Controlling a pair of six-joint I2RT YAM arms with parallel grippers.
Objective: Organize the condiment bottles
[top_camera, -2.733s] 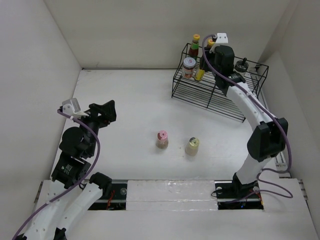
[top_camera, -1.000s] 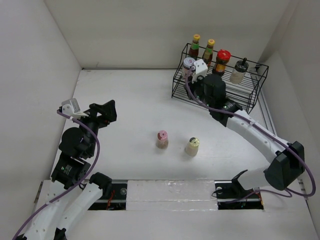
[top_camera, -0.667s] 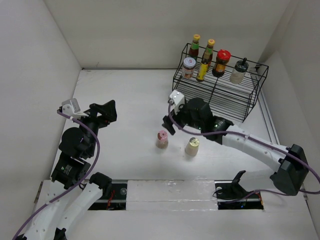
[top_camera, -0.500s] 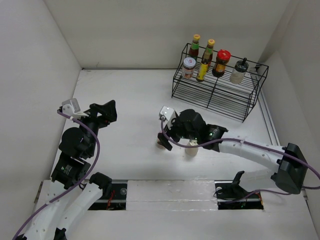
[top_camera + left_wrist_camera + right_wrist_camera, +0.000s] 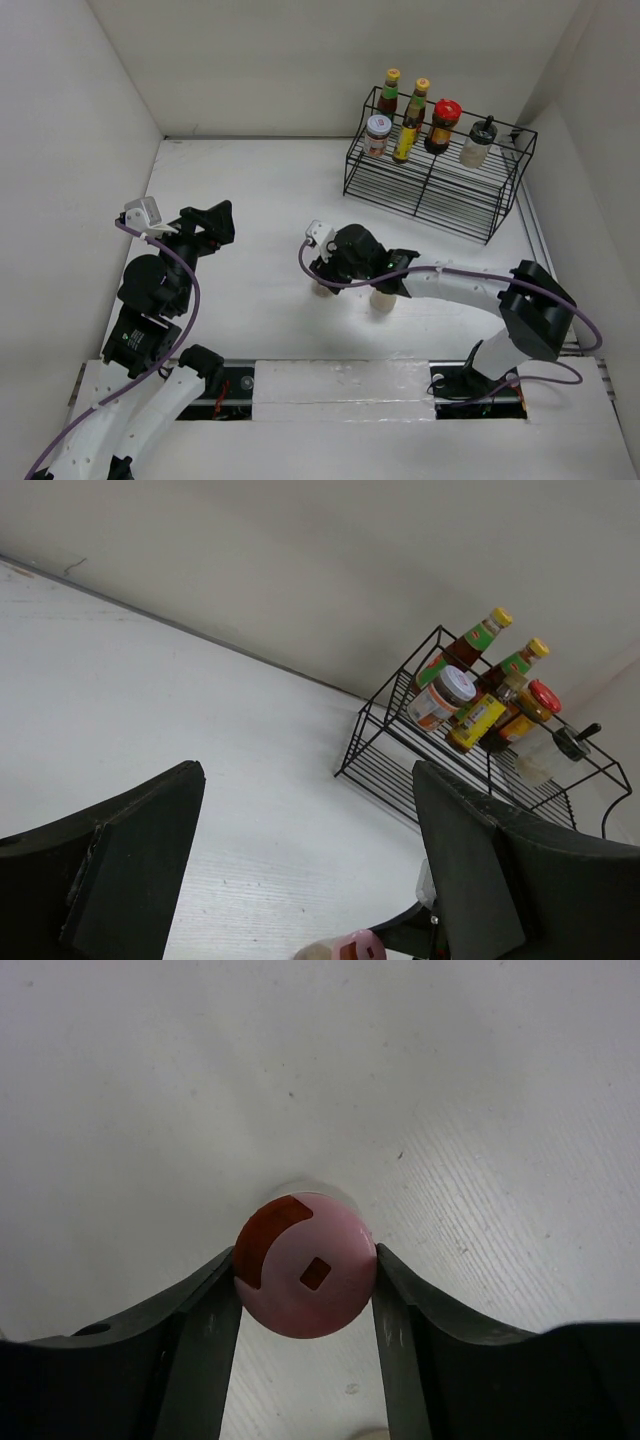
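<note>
On the tabletop (image 5: 250, 200) near the rack (image 5: 440, 195), right gripper (image 5: 305, 1285) was clamped on the pink-capped shaker (image 5: 320, 1250) at its cap, likely to lift it rackward; left gripper (image 5: 305, 780) hung wide open, idle.

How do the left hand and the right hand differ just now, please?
The right hand grips the pink-capped shaker by its cap; the left hand is open, empty. The right hand is over the table's middle, the left hand over its left side. Both have black fingers.

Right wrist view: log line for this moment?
right claw: shut on pink-capped shaker | left claw: open, empty | rack: partly filled
</note>
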